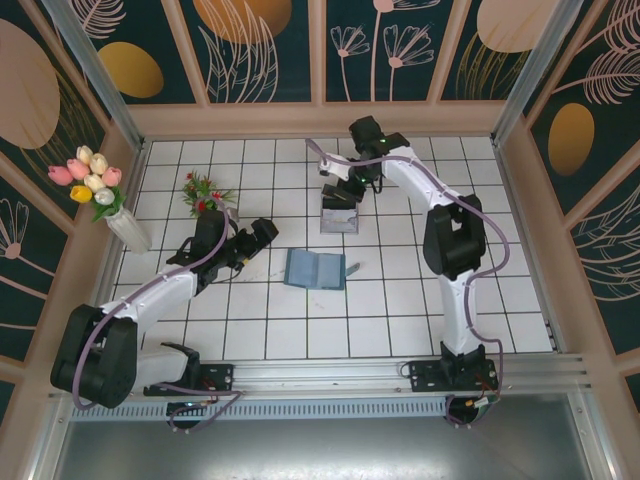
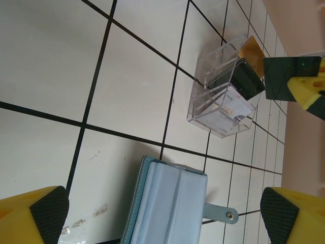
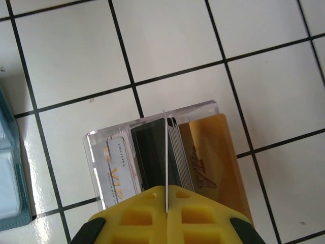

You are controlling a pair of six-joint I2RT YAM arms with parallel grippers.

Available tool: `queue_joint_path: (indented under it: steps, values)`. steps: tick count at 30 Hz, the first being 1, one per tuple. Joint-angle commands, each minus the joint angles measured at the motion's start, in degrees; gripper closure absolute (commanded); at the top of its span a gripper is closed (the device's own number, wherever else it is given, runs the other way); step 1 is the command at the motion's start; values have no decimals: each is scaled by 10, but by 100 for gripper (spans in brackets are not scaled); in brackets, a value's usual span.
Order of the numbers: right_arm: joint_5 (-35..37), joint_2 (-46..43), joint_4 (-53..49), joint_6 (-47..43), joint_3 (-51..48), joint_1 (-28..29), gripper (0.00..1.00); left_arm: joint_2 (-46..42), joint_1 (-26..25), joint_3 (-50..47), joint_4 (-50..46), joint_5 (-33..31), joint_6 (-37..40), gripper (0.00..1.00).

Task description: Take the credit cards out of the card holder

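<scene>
So that it can be put into the clear stand (image 3: 117, 152), it seems, a thin credit card (image 3: 165, 152) is clamped in the right pincer (image 3: 166, 203); the left pincer (image 2: 165, 209) is spread wide by the open card holder (image 1: 314, 268).

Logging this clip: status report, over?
Left gripper open, near card holder, which lies open. Right gripper shut on credit card above clear stand. Nothing blocking.

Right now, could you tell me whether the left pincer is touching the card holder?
Apart: in the left wrist view, bare tile separates the left pincer from the card holder.
</scene>
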Motion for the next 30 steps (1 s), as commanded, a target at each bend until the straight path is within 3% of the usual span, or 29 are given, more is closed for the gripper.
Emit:
queue_joint_path:
  steps: [1, 30]
  values:
    - [19, 18, -33, -25, 25, 6, 100, 9, 2, 14, 1, 12, 1, 1]
    - [17, 42, -54, -74, 36, 11, 100, 18, 3, 15, 15, 38, -2, 1]
